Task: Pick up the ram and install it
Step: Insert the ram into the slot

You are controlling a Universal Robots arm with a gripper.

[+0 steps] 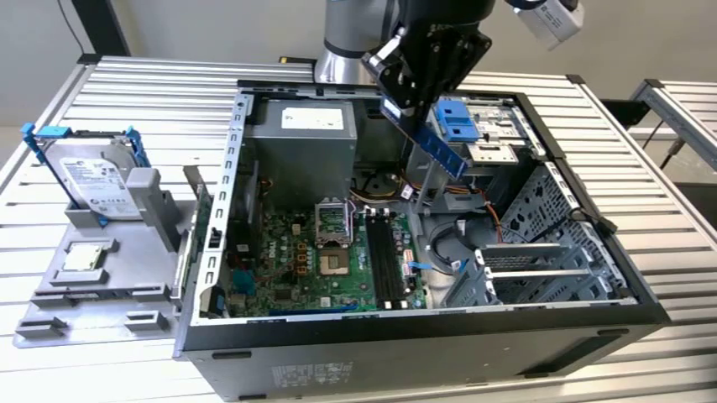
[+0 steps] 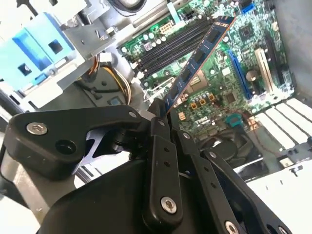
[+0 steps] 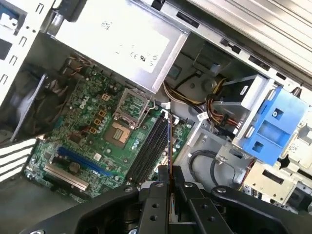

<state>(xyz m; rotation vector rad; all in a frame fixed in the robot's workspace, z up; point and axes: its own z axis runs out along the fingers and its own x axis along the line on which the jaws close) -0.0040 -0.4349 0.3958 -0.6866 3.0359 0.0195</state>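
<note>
Currently the gripper [image 1: 395, 102] has its fingers closed on one end of the ram [image 1: 432, 143], which hangs in the air over the open computer case [image 1: 392, 353]. In the exterior view the bluish stick slants downward toward the exterior view's right, and its free end lies in front of a blue bracket [image 1: 457, 122] inside the case. It is well apart from the motherboard [image 1: 297, 252] and its black slots [image 1: 387, 252] below. In the second wrist view the ram [image 2: 200, 56] juts out from the gripper [image 2: 161, 114] at an angle across the slots. In the first wrist view it appears edge-on as a thin line [image 3: 169, 146], at a clear angle to them. Outside the case, on the exterior view's left, a hard drive [image 1: 96, 176] stands on a grey stand [image 1: 112, 294] beside a small silver chip [image 1: 86, 258].
</note>
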